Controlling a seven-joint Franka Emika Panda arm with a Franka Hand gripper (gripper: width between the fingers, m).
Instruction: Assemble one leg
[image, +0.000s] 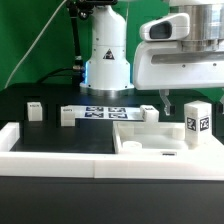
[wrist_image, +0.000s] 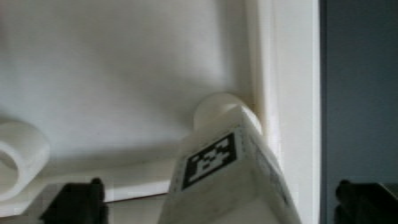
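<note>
A white leg (image: 197, 122) with a black-and-white tag stands upright on the right corner of the flat white panel (image: 150, 143). My gripper (image: 190, 98) hangs right above it, with one dark finger (image: 164, 100) showing to the leg's left. In the wrist view the leg (wrist_image: 231, 165) rises between my two fingertips (wrist_image: 80, 202), with a gap on each side. The gripper (wrist_image: 222, 208) is open and holds nothing. The panel (wrist_image: 107, 80) fills the view beneath the leg.
Three more tagged legs stand on the black table: one at the left (image: 35, 110), one beside the marker board (image: 67, 115), one behind the panel (image: 150, 112). The marker board (image: 105, 112) lies before the robot base. White border rails (image: 20, 140) run along the front.
</note>
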